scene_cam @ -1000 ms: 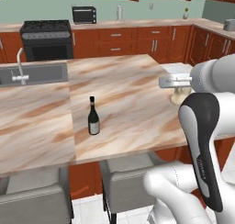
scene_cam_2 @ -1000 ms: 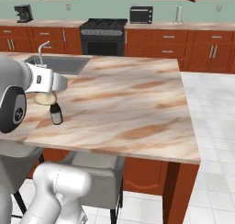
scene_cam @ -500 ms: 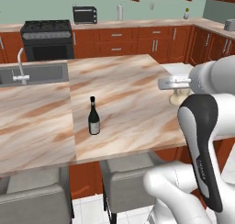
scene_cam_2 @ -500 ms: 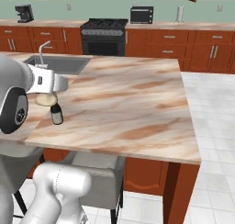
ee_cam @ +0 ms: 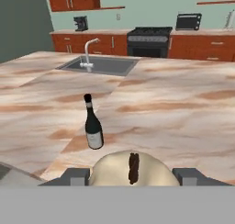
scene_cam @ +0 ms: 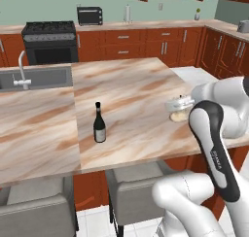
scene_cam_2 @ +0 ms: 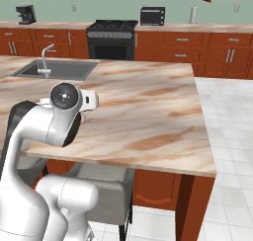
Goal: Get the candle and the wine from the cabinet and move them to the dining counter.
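A: Where's the wine (scene_cam: 99, 124) right now?

B: Standing upright on the dining table (scene_cam: 131, 85), the marble island, on the near half of the top toward the stools (scene_cam: 138, 192). From the left base camera it sits just right of the seam that runs back to the corner of the sink (scene_cam: 36, 78). In the hand camera the same bottle (ee_cam: 93, 125) stands on its own with bare marble all around it, the sink and its tap (ee_cam: 88, 53) well behind.

A: And the candle (ee_cam: 133, 169)?

B: In the tool (ee_cam: 133, 176). The hand camera shows the cream dome with its dark wick right between the two finger tips (ee_cam: 75, 176), which sit close against its sides, so the tool is clamped on the candle. In the left base view the candle's pale body (scene_cam: 179, 115) shows under the tool (scene_cam: 179, 106), over the table's near right part, well to the right of the wine.

A: Is it resting on the marble?

B: I can't tell whether its base is touching the top or hanging just above it.

A: What's behind the island?

B: The stove (scene_cam: 51, 39), with a toaster oven (scene_cam: 90, 15) on the wall table beside it.
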Controlling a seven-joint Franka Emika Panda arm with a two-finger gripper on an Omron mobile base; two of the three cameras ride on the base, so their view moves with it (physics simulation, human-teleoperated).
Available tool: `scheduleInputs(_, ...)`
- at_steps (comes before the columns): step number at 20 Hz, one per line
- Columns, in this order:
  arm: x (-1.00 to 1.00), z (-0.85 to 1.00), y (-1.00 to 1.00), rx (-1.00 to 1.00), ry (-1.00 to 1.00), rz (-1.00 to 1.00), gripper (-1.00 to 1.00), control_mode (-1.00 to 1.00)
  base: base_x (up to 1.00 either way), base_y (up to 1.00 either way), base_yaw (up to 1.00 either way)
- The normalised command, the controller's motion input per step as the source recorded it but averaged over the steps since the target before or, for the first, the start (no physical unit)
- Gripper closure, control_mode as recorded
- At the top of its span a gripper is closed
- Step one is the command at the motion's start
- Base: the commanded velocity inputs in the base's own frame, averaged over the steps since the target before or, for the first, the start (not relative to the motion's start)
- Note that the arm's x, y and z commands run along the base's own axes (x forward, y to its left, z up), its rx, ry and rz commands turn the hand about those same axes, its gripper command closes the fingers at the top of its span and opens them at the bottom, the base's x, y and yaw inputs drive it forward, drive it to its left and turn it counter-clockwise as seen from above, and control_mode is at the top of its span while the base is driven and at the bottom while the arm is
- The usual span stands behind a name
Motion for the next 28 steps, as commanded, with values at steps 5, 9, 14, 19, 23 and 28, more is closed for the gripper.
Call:
scheduleInputs(5, 0.85, -0.78, -0.09, -0.01, 0.00, 0.31, 1.00, -1.00, 0.00, 0.00, 0.00)
scheduleInputs(9, 0.97, -0.62, -0.04, 0.00, -0.04, 0.24, 1.00, -1.00, 0.00, 0.00, 0.00)
scheduleInputs(14, 0.78, -0.50, -0.06, 0.00, -0.10, 0.18, 1.00, -1.00, 0.00, 0.00, 0.00)
scheduleInputs(19, 0.49, -0.20, -0.11, 0.00, -0.04, 0.11, 1.00, -1.00, 0.00, 0.00, 0.00)
scheduleInputs(23, 0.38, -0.02, -0.08, 0.00, 0.00, 0.06, 1.00, -1.00, 0.00, 0.00, 0.00)
scheduleInputs(28, 0.39, 0.00, -0.02, 0.00, 0.07, 0.01, 1.00, -1.00, 0.00, 0.00, 0.00)
